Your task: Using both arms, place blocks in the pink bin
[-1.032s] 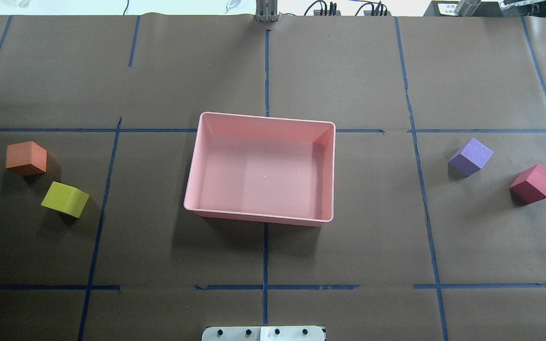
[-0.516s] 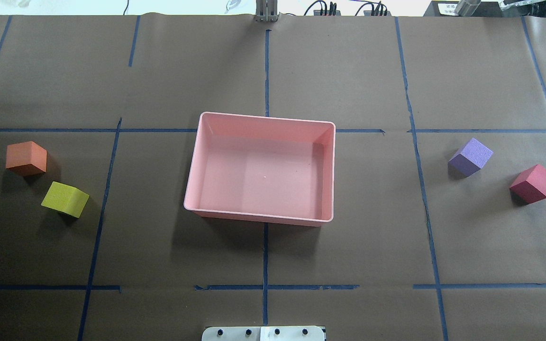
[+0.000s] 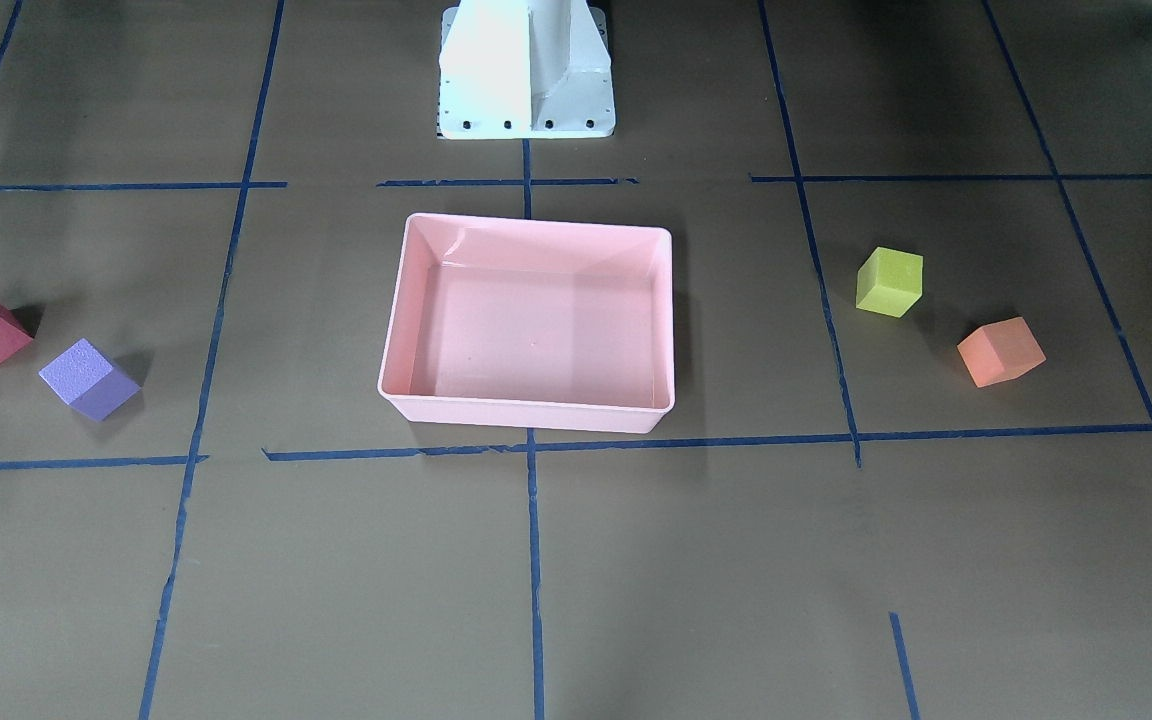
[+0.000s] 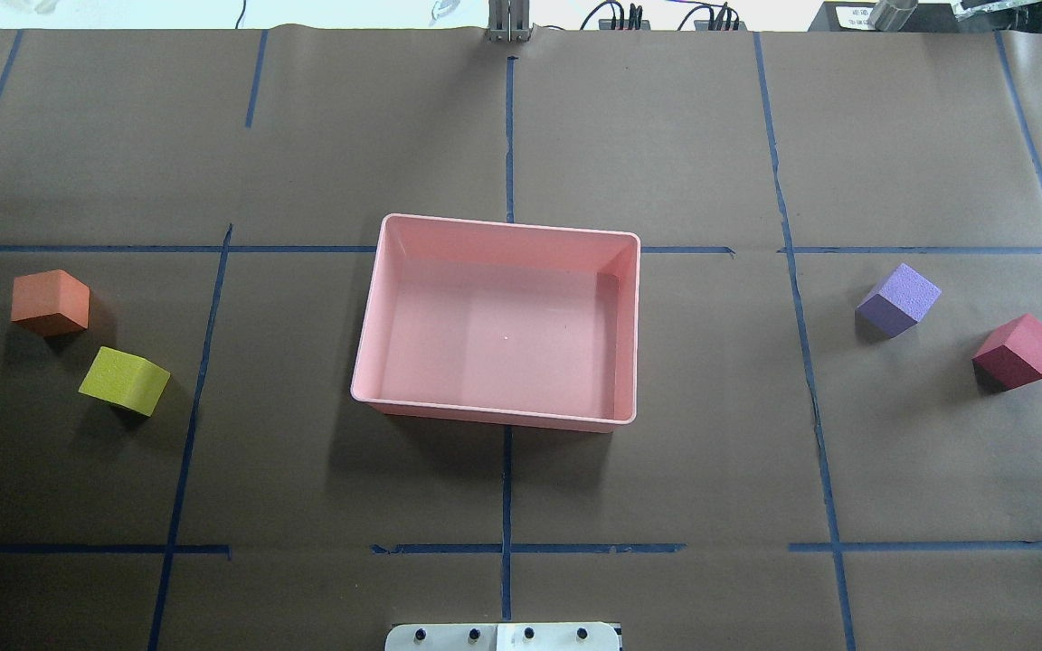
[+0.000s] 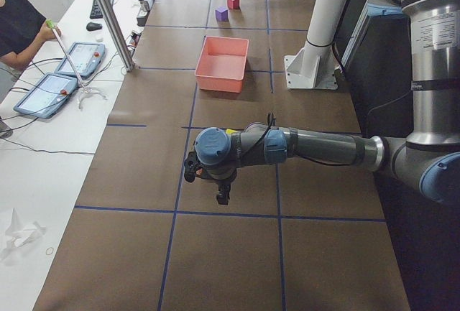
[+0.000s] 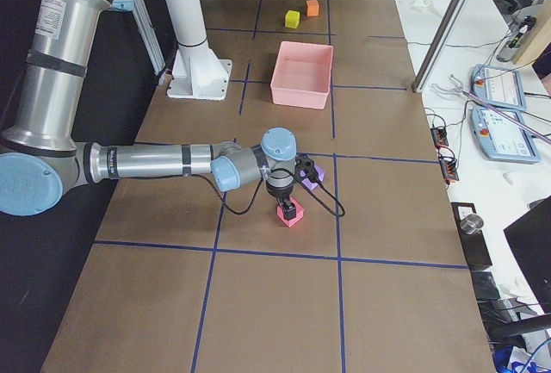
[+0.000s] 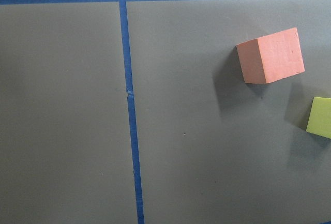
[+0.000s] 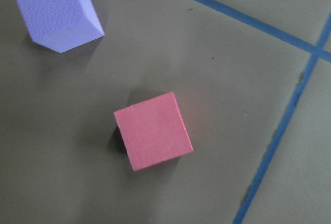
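The pink bin (image 4: pixel 494 220) sits empty at the table's middle. The orange block (image 4: pixel 51 301) and yellow-green block (image 4: pixel 125 380) lie to its left, the purple block (image 4: pixel 898 299) and red-pink block (image 4: pixel 1020 351) to its right. My left gripper (image 5: pixel 223 196) hangs over the table near the left pair; the left wrist view shows the orange block (image 7: pixel 270 56) off to the side. My right gripper (image 6: pixel 288 208) hovers directly over the red-pink block (image 6: pixel 291 216), which sits centred in the right wrist view. Both grippers are open.
The white pedestal base (image 3: pixel 526 70) stands behind the bin on the robot's side. Blue tape lines grid the brown table cover. A person sits at a side desk (image 5: pixel 18 24) with tablets and cables, beyond a metal post (image 5: pixel 108 16).
A small dark tip has come into the overhead view at its right edge, beside the red-pink block. The blocks and the bin have not moved.
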You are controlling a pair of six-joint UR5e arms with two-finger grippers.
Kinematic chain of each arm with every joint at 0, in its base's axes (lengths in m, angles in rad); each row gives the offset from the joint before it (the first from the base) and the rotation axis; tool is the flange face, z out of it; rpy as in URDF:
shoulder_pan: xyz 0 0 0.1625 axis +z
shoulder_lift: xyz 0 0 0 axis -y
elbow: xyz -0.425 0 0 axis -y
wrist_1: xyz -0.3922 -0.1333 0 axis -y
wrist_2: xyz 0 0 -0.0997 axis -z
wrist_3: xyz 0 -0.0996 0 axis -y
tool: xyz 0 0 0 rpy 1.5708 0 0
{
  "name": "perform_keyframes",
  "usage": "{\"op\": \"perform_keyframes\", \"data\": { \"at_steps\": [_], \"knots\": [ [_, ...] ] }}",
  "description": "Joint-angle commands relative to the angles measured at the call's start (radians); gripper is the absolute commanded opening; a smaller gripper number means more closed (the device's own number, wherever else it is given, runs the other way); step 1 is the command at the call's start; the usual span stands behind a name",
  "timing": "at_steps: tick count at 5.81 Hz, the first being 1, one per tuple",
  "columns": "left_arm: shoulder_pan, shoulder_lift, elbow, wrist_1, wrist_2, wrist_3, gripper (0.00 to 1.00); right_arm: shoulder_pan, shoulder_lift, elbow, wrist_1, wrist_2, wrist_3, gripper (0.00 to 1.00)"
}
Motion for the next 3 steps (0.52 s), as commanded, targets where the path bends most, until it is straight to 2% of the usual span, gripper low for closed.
{"op": "perform_keyframes", "data": {
  "at_steps": [1, 3],
  "knots": [
    [0.002, 0.0, -0.003, 0.0, 0.0, 0.0, 1.0, -0.091, 0.035, -0.028, 0.046, -0.075, -0.115, 0.99],
    [0.002, -0.001, -0.003, 0.0, 0.0, 0.0, 1.0, -0.129, 0.087, -0.07, 0.043, -0.096, -0.129, 0.98]
  ]
}}
